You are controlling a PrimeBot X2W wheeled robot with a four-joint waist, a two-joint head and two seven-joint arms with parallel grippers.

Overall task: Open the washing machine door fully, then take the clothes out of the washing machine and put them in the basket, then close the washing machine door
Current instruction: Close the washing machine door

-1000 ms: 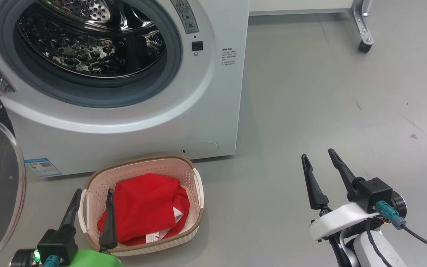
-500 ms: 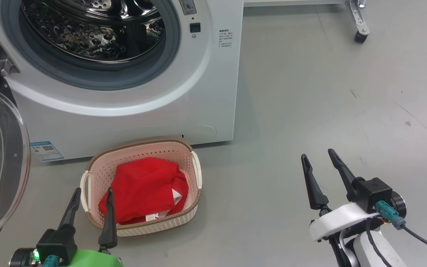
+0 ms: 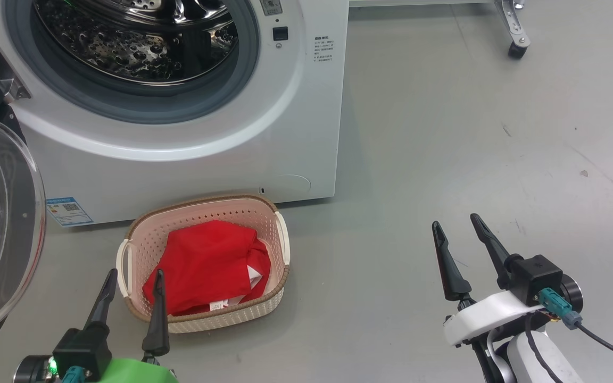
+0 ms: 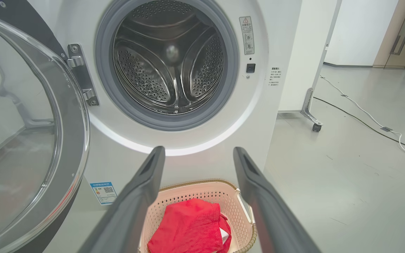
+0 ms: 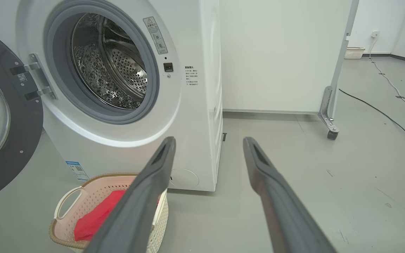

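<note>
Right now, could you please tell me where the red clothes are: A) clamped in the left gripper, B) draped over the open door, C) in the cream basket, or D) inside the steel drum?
C: the clothes lie in the basket before the washing machine, whose drum is bare steel, and the left gripper is open and empty.

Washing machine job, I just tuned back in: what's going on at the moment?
Nothing is being handled right now. The clothes lie in the basket, which sits on the floor in front of the washing machine, and the drum looks empty. The washing machine door stands wide open on the robot's left. The left end effector is open by the basket, the right end effector is open over bare floor; neither holds anything. What is left is closing the door.
</note>
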